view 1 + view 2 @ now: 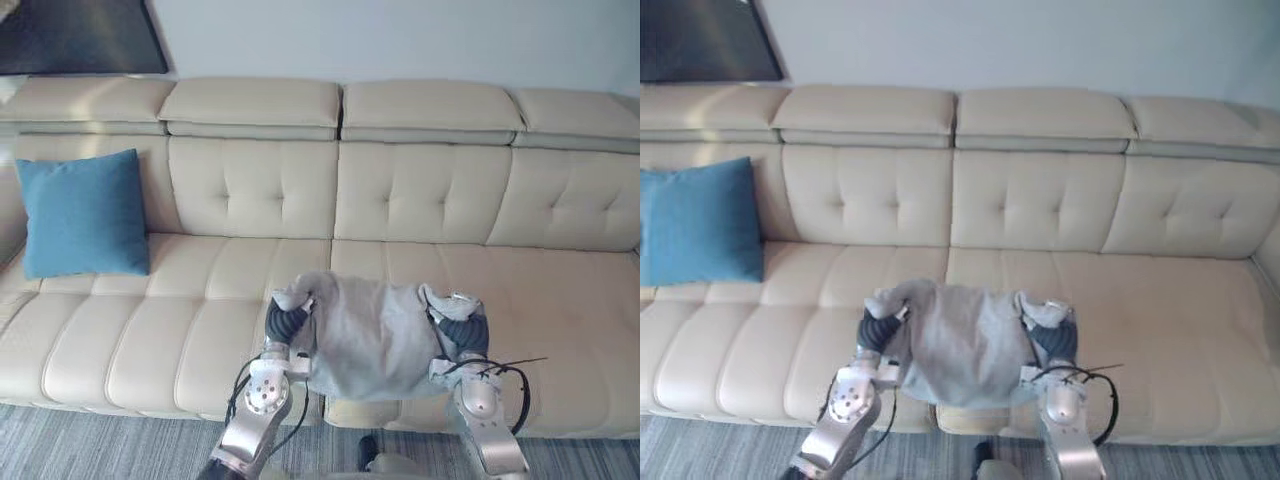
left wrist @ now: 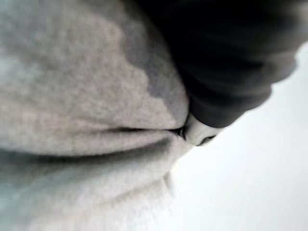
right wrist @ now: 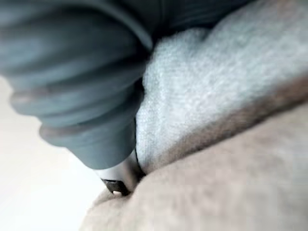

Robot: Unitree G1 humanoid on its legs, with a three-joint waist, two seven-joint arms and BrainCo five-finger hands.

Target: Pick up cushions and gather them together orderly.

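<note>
A grey cushion hangs over the front edge of the sofa's middle seats, squeezed between my two hands. My left hand presses into its left side and my right hand into its right side; the fabric bulges up over both. Up close, the grey cushion's cloth folds against the left hand's dark cover, and the cushion's fabric wraps the right hand's cover. A blue cushion leans upright on the backrest at the far left.
The long cream leather sofa spans the view, with bare seats between the two cushions and to the right. A dark framed picture hangs on the wall at the upper left. Grey carpet lies below the sofa front.
</note>
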